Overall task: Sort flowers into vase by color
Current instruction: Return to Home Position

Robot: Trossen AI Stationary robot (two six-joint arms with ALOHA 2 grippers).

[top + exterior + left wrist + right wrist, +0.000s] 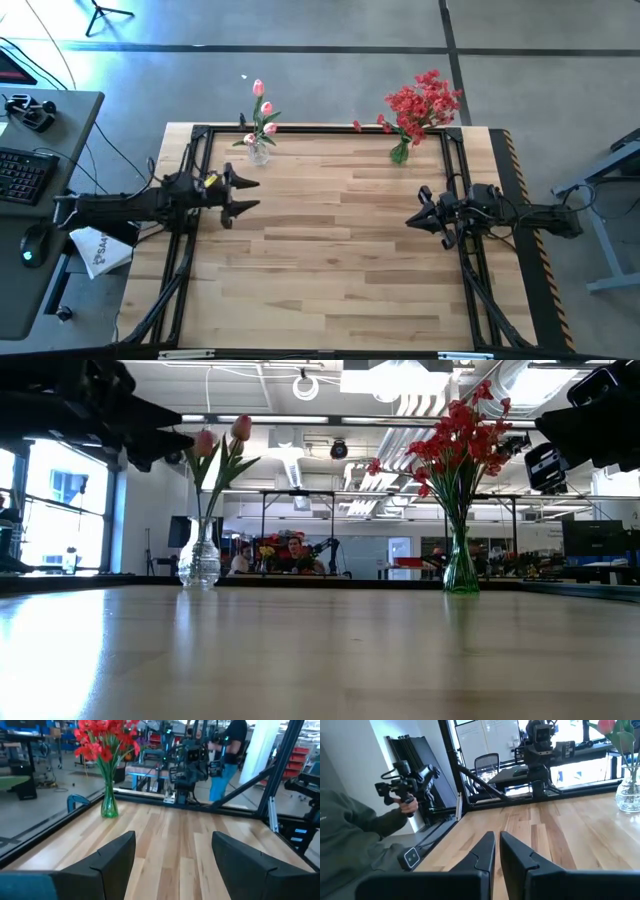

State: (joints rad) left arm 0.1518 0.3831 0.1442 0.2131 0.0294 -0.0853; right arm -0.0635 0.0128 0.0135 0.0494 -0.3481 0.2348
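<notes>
Pink tulip-like buds (259, 90) stand with their stems in a clear glass vase (258, 152) at the table's far edge, left of centre. It also shows in the low view (198, 563) and the right wrist view (627, 795). Bushy red blossoms (424, 102) stand in a green glass vase (400, 153) at the far edge, right of centre, seen again as the green vase (109, 805) in the left wrist view. My left gripper (255, 195) (172, 837) hovers open near the table's left side. My right gripper (410, 221) (497, 836) hovers shut near the right side. Neither holds anything.
A black frame (320, 131) runs along the table's far edge and sides. The wooden table top (330, 260) lies between the two arms. Beyond the table, a person's sleeve and hand (407, 805) hold a hand-held device, and another person (231, 750) stands farther off.
</notes>
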